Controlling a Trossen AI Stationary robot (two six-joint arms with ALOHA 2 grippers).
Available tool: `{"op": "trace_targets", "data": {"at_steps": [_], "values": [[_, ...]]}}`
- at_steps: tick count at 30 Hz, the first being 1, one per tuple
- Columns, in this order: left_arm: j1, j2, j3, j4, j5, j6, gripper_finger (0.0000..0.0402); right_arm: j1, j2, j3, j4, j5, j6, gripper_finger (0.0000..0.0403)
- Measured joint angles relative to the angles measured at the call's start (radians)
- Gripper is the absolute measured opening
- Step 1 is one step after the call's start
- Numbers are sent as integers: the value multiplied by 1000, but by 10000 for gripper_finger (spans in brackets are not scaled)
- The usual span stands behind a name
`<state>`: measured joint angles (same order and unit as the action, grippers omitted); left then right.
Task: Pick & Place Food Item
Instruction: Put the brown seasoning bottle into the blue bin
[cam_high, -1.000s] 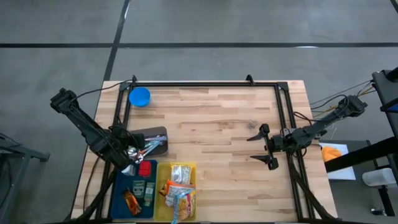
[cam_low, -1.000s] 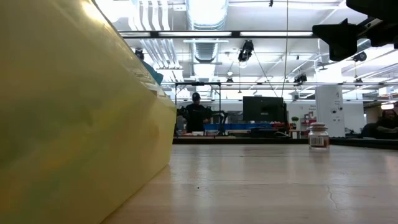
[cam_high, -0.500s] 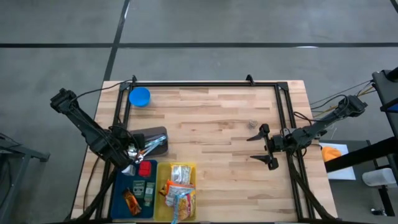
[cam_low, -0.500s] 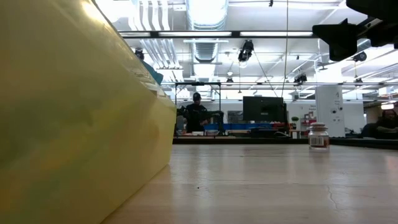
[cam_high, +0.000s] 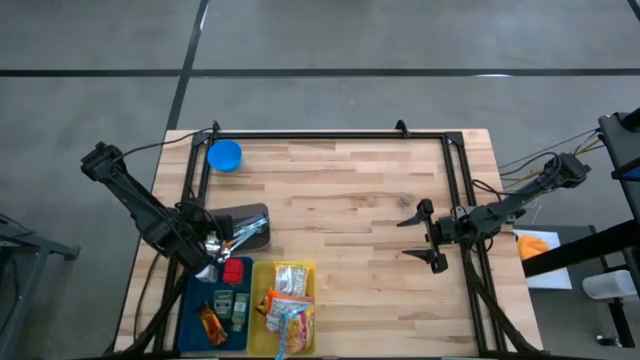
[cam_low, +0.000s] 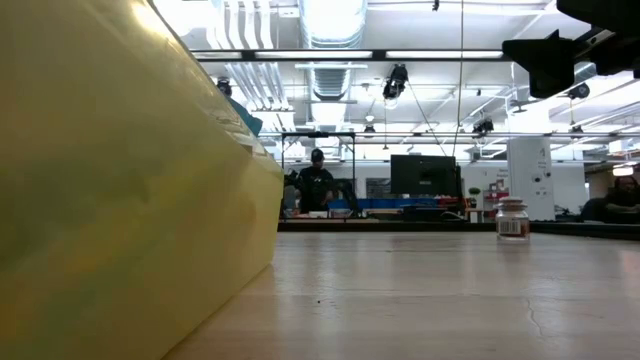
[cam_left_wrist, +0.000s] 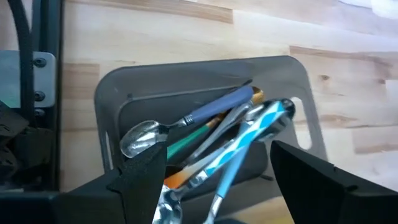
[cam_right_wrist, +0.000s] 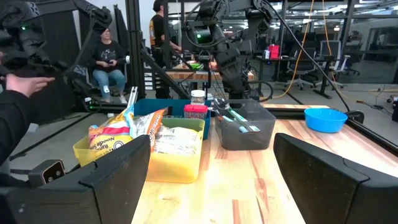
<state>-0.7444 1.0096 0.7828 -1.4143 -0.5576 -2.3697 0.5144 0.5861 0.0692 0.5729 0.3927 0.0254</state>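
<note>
The food lies in two bins at the table's near left. Snack bags (cam_high: 288, 300) fill the yellow bin (cam_high: 258, 335), and a red-lidded tub (cam_high: 233, 270) and an orange packet (cam_high: 210, 322) sit in the blue bin (cam_high: 190, 300). My left gripper (cam_high: 224, 244) hangs open over the grey bin (cam_left_wrist: 205, 81) of cutlery, slanting down. The near ends of a light-blue-handled utensil (cam_left_wrist: 249, 134) and a silver one reach in between its fingers. At the table's right side my right gripper (cam_high: 425, 236) stands open, level, with nothing between its fingers.
A blue bowl (cam_high: 224, 155) stands at the far left corner. A small jar (cam_high: 406, 199) stands on bare wood right of the middle, just beyond my right gripper. A black frame (cam_high: 330, 134) edges the table. People sit in the room beyond.
In the high view the cutlery under my left gripper lies a little differently than a second ago, its handles swung slightly toward the table's far edge. Over the last half second it has stayed as it is.
</note>
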Motion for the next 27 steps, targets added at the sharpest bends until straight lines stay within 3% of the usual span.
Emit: {"op": "trace_targets", "data": {"at_steps": [10, 18, 22, 27], "values": [[6, 0, 54, 2, -181, 108, 290, 0, 0, 0, 0, 0, 0, 338], [76, 1, 57, 60, -219, 236, 290, 0, 0, 0, 0, 0, 0, 338], [133, 0, 57, 132, -317, 410, 290, 0, 0, 0, 0, 0, 0, 338], [196, 0, 57, 303, -461, 774, 290, 0, 0, 0, 0, 0, 0, 338]]}}
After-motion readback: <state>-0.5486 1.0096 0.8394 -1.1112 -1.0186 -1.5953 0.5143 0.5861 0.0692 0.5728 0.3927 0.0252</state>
